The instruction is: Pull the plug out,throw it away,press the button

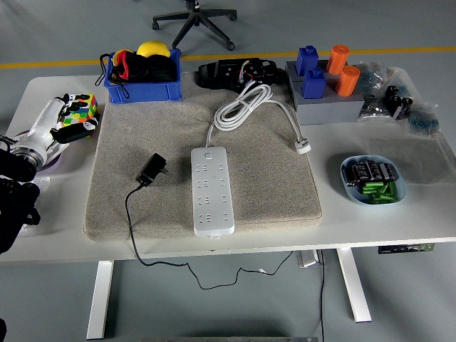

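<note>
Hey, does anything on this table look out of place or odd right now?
Yes. The black adapter plug lies loose on the grey mat, left of the white power strip, unplugged, its cord trailing over the table's front edge.

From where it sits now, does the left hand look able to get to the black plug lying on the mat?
Probably yes. The left hand is at the table's left edge beside the colourful cube, and the black plug lies unplugged on the grey mat, left of the power strip. Nothing stands between them.
</note>
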`<act>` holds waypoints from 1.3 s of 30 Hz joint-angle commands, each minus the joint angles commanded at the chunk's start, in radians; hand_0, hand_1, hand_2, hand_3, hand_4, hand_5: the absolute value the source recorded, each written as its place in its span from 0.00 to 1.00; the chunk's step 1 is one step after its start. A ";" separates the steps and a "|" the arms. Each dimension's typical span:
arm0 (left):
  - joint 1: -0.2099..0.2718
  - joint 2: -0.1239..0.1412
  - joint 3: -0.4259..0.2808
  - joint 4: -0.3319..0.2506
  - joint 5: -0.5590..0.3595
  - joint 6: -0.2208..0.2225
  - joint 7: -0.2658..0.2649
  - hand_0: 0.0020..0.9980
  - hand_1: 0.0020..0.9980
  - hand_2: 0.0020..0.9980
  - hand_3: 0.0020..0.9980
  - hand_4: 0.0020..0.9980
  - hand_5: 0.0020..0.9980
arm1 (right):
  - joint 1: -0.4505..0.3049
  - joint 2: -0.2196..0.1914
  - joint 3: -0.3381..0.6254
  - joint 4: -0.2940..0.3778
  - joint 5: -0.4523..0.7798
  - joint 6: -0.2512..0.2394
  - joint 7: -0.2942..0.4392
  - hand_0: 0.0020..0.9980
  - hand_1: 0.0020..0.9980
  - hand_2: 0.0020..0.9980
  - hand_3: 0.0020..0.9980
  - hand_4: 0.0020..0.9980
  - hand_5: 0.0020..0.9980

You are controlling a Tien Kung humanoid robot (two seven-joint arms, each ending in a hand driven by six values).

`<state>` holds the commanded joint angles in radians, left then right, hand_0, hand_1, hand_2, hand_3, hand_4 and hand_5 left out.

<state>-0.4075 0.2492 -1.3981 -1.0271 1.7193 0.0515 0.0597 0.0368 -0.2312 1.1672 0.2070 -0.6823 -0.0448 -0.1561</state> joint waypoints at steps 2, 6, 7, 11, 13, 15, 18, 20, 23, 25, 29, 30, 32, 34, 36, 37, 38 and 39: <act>0.002 -0.005 -0.002 -0.002 0.001 -0.001 0.001 0.82 0.80 0.75 0.79 0.65 0.27 | 0.001 -0.002 0.001 0.000 -0.001 0.000 0.000 0.75 0.67 0.66 0.62 0.67 0.51; 0.004 -0.015 -0.002 -0.007 0.001 -0.001 0.002 0.81 0.79 0.74 0.78 0.65 0.26 | 0.002 -0.004 0.004 0.001 -0.001 0.001 0.000 0.75 0.67 0.66 0.62 0.67 0.51; 0.004 -0.018 -0.002 -0.008 0.001 0.000 0.001 0.81 0.79 0.74 0.78 0.65 0.26 | 0.003 -0.003 0.004 0.001 -0.001 0.001 0.000 0.75 0.67 0.66 0.62 0.67 0.51; 0.005 -0.029 0.005 -0.006 0.000 0.000 0.001 0.81 0.79 0.74 0.78 0.65 0.26 | 0.003 -0.001 0.003 0.001 0.000 0.002 0.000 0.75 0.67 0.66 0.62 0.67 0.51; 0.005 -0.036 0.009 -0.003 0.000 -0.002 0.004 0.81 0.79 0.75 0.78 0.65 0.26 | 0.004 -0.001 0.003 0.001 0.000 0.002 0.001 0.75 0.67 0.66 0.62 0.67 0.51; 0.005 -0.040 0.010 0.000 -0.002 -0.002 0.004 0.81 0.79 0.75 0.78 0.65 0.26 | 0.005 -0.001 0.002 0.001 0.000 0.002 0.001 0.75 0.67 0.66 0.62 0.67 0.51; 0.003 -0.039 0.016 0.004 -0.003 -0.002 0.004 0.81 0.79 0.75 0.78 0.65 0.25 | 0.004 -0.002 0.003 0.001 0.000 0.002 0.001 0.75 0.67 0.66 0.62 0.67 0.51; 0.002 -0.038 0.016 0.004 -0.005 -0.002 0.003 0.81 0.79 0.75 0.78 0.65 0.25 | 0.004 -0.002 0.003 0.001 0.000 0.002 0.000 0.75 0.67 0.66 0.62 0.67 0.51; 0.003 -0.036 0.013 0.002 -0.005 -0.004 0.005 0.81 0.79 0.75 0.78 0.65 0.25 | 0.004 -0.001 0.000 0.000 0.000 0.004 -0.001 0.75 0.67 0.66 0.62 0.67 0.51; 0.004 -0.037 0.010 0.000 -0.005 -0.005 0.004 0.81 0.79 0.75 0.78 0.64 0.23 | 0.004 -0.001 -0.001 0.000 -0.001 0.005 -0.002 0.75 0.67 0.66 0.62 0.67 0.51; 0.010 -0.039 0.008 0.000 -0.006 -0.005 0.003 0.81 0.79 0.75 0.78 0.64 0.23 | 0.006 -0.003 0.004 0.001 -0.003 0.002 -0.001 0.75 0.67 0.66 0.62 0.67 0.51; 0.012 -0.040 0.006 0.001 -0.005 -0.005 0.003 0.80 0.78 0.74 0.78 0.64 0.22 | 0.007 -0.003 0.003 0.002 -0.003 0.002 -0.001 0.75 0.67 0.66 0.62 0.67 0.51; 0.014 -0.041 -0.002 0.000 -0.006 -0.005 0.002 0.80 0.78 0.74 0.78 0.64 0.22 | 0.009 -0.003 0.002 0.002 -0.002 0.001 -0.001 0.75 0.67 0.66 0.62 0.67 0.51; 0.012 -0.042 -0.012 -0.001 -0.009 -0.006 0.001 0.80 0.78 0.74 0.78 0.64 0.22 | 0.017 -0.001 -0.006 0.001 0.002 0.003 -0.001 0.75 0.67 0.66 0.62 0.67 0.51; 0.001 -0.043 -0.018 0.001 -0.010 -0.007 0.000 0.80 0.77 0.74 0.78 0.64 0.22 | 0.031 0.001 -0.020 -0.001 0.006 0.006 -0.001 0.75 0.67 0.66 0.62 0.67 0.51; -0.005 -0.041 -0.019 0.004 -0.012 -0.008 0.001 0.80 0.77 0.74 0.78 0.64 0.22 | 0.037 0.000 -0.033 0.000 0.011 0.007 -0.002 0.75 0.67 0.66 0.62 0.67 0.51; -0.007 -0.040 -0.019 0.005 -0.012 -0.009 0.002 0.80 0.77 0.74 0.78 0.64 0.22 | 0.039 -0.002 -0.041 0.002 0.011 0.008 -0.003 0.75 0.67 0.66 0.62 0.67 0.51; -0.006 -0.039 -0.019 0.004 -0.012 -0.008 0.002 0.80 0.77 0.74 0.78 0.64 0.22 | 0.040 -0.004 -0.043 0.002 0.011 0.006 -0.003 0.75 0.67 0.66 0.62 0.67 0.51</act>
<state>-0.4139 0.2099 -1.4175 -1.0228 1.7077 0.0431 0.0612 0.0763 -0.2356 1.1245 0.2093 -0.6712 -0.0387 -0.1592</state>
